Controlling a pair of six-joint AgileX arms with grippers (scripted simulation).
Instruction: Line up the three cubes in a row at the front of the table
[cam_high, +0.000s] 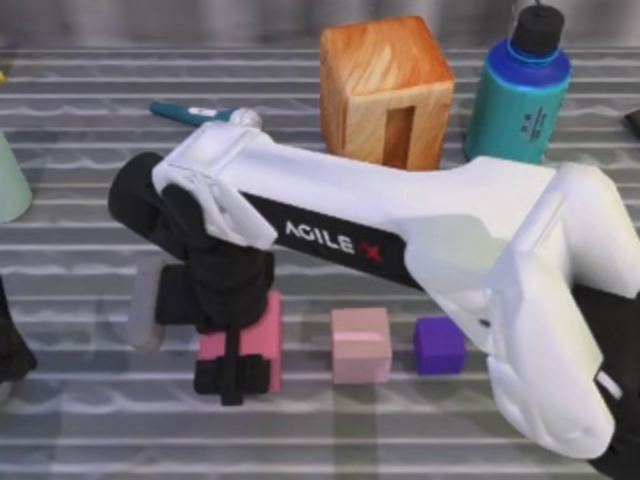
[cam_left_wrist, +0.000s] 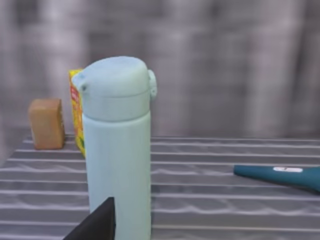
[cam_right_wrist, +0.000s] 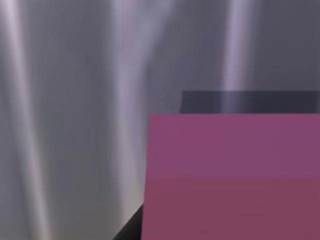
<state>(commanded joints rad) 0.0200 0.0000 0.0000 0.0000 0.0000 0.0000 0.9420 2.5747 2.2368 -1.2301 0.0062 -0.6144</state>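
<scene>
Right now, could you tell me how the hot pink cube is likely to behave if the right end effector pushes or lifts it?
The hot pink cube looks rigid, with flat faces and square edges, so it would probably slide rather than roll. It is held by the right end effector just above the striped table, so tipping seems unlikely. Its matte surface suggests a fair grip for the right end effector, positioned over it.

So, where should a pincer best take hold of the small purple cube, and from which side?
Probably from above, closing on two opposite side faces of the purple cube. It sits flat and square on the table, apart from the pale pink cube, so fingers should fit.
</scene>
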